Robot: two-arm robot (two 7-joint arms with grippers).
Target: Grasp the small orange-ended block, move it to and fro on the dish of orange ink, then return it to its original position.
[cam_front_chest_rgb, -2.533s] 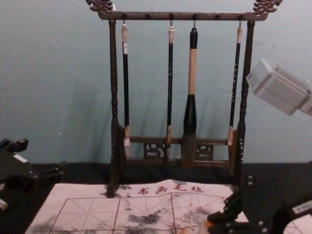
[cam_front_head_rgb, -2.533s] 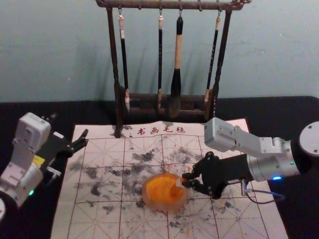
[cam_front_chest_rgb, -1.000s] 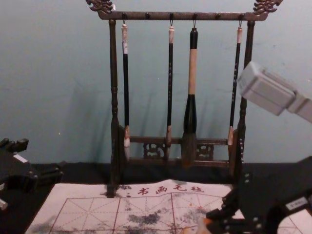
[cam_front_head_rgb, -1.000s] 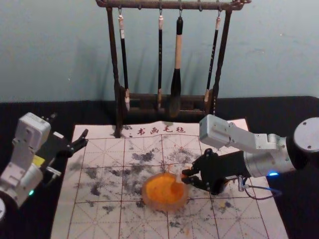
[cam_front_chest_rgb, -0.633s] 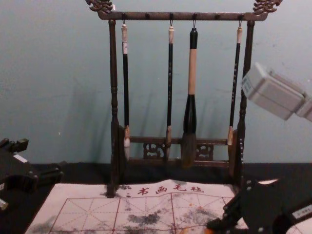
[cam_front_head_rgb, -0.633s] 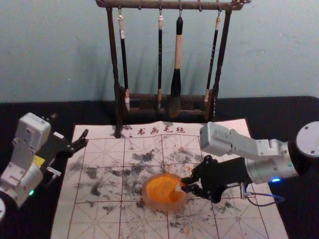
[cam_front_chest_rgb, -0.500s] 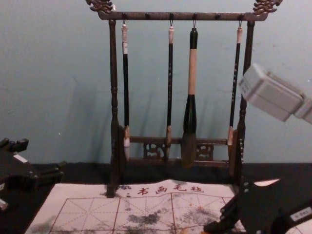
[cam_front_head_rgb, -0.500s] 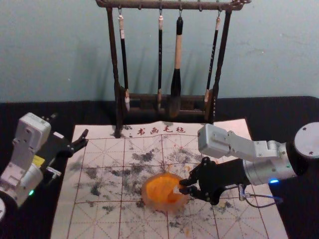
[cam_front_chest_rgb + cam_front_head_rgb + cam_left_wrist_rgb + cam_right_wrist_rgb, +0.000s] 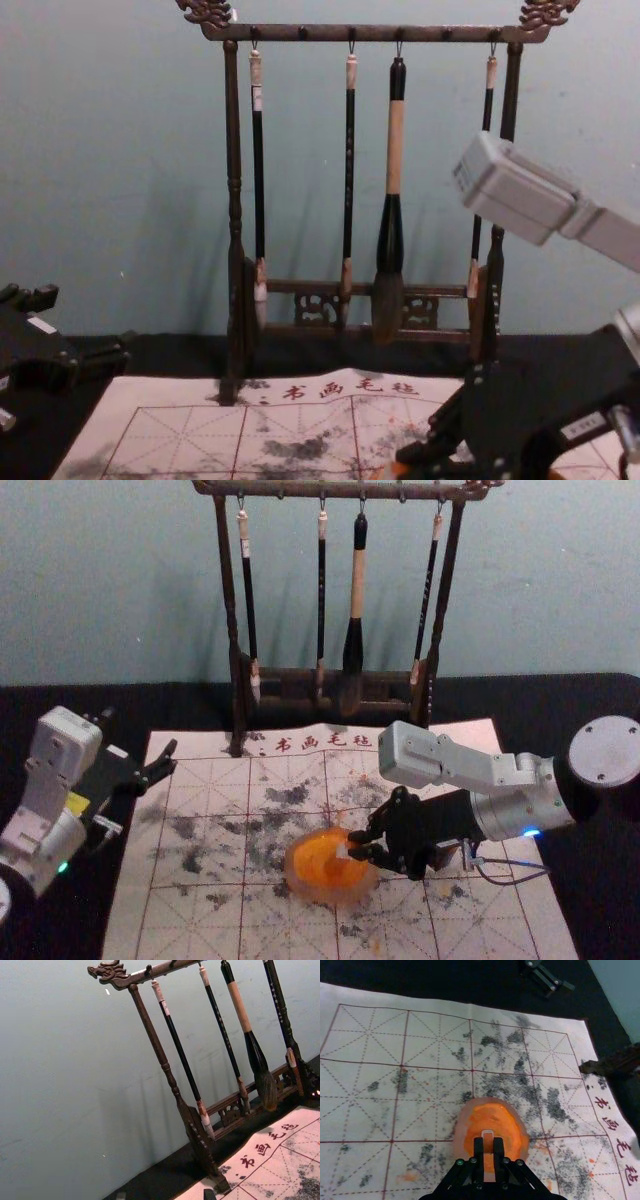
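My right gripper (image 9: pixel 357 844) reaches in from the right in the head view, its tips over the right part of the dish of orange ink (image 9: pixel 322 865). It is shut on the small block (image 9: pixel 343 850), whose pale part shows at the fingertips. In the right wrist view the block (image 9: pixel 488 1134) stands between the closed fingers of the right gripper (image 9: pixel 488 1146), over the orange ink of the dish (image 9: pixel 462 1130); whether it touches the ink I cannot tell. The left gripper (image 9: pixel 165 760) is parked at the left edge of the mat, its fingers apart and empty.
A dark wooden rack (image 9: pixel 232 630) with several hanging brushes stands behind the mat. The ink-stained, grid-printed mat (image 9: pixel 200 920) lies on a black table, the dish on its middle.
The right gripper has moved left with the block, farther in over the dish. The left gripper has kept its place.
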